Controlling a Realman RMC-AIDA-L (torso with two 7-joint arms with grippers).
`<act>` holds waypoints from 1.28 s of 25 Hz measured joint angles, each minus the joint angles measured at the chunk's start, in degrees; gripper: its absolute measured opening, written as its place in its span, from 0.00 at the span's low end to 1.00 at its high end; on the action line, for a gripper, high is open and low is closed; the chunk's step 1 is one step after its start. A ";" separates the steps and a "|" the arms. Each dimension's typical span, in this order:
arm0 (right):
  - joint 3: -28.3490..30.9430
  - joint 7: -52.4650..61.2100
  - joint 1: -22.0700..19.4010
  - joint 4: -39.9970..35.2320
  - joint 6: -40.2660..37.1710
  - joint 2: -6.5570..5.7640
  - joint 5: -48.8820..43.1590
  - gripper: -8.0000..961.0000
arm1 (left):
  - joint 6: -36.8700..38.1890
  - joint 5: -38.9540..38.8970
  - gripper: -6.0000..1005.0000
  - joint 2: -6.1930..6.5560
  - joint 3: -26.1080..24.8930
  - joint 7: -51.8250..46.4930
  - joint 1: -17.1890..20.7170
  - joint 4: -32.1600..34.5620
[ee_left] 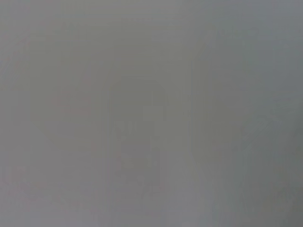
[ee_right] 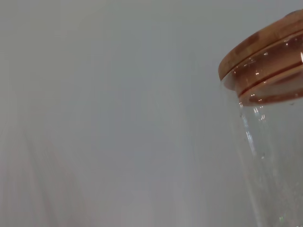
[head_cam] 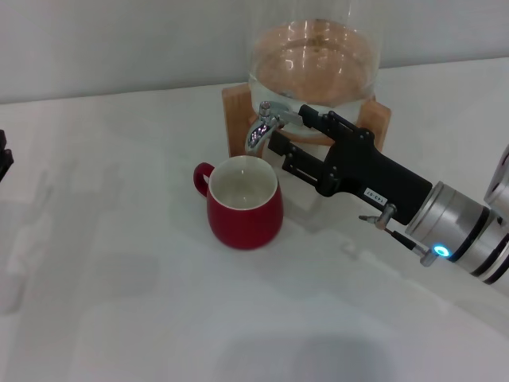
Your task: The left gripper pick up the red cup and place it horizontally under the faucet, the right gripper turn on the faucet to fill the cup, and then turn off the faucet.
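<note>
The red cup [head_cam: 244,213] stands upright on the white table, its white inside showing and its handle pointing to the robot's left. The chrome faucet [head_cam: 266,121] sits just behind and above the cup's far rim, on the glass dispenser [head_cam: 314,60]. My right gripper [head_cam: 292,131] reaches in from the right. Its two black fingers are apart, and the upper fingertip is against the back of the faucet's lever. No stream of water shows. A black bit of my left gripper [head_cam: 4,159] shows at the far left edge, away from the cup. The left wrist view is blank grey.
The dispenser rests on a wooden stand [head_cam: 238,111] at the back of the table. The right wrist view shows the dispenser's glass wall [ee_right: 274,165] and wooden lid [ee_right: 260,45] against a pale wall.
</note>
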 joint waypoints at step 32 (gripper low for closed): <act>-0.66 0.79 -0.36 -0.01 -0.89 0.00 -0.10 0.75 | -0.70 0.00 0.88 0.00 0.00 0.18 -0.26 -0.09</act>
